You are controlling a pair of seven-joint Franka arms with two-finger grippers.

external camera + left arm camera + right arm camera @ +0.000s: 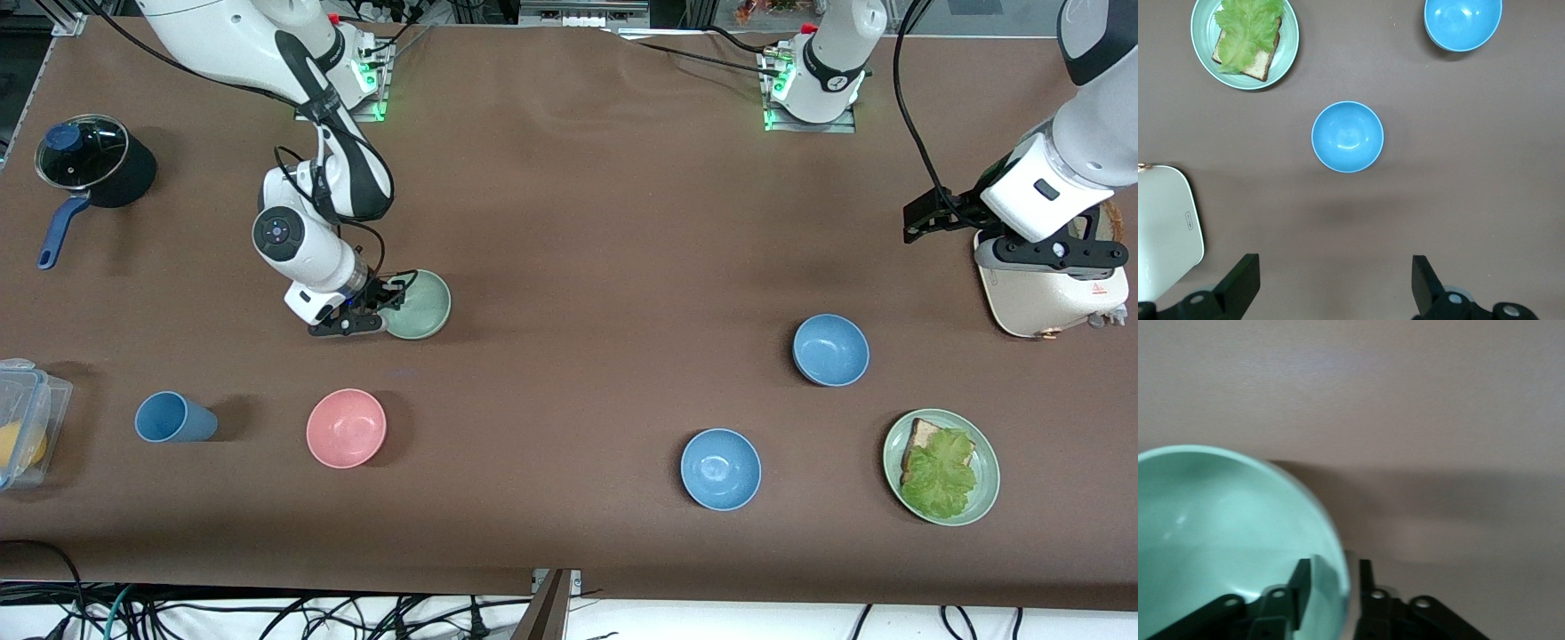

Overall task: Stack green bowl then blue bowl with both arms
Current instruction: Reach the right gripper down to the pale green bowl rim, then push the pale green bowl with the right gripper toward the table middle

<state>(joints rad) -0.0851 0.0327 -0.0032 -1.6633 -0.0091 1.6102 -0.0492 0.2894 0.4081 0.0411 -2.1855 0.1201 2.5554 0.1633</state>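
The green bowl [422, 305] is tilted near the right arm's end of the table, in the right wrist view [1225, 533] too. My right gripper [384, 307] [1335, 587] is closing on its rim, one finger inside and one outside. Two blue bowls stand toward the left arm's end: one [830, 349] [1347, 136] farther from the front camera, one [721, 468] [1463, 23] nearer. My left gripper [1049, 256] [1336, 287] is open and empty, held high by the toaster, with the farther blue bowl ahead of it.
A white toaster [1049, 298] [1165, 227] stands at the left arm's end. A green plate [985, 498] [1288, 53] with bread and lettuce lies near it. A pink bowl [346, 428], blue cup [173, 418], black pot [89, 164] and plastic container [22, 436] are at the right arm's end.
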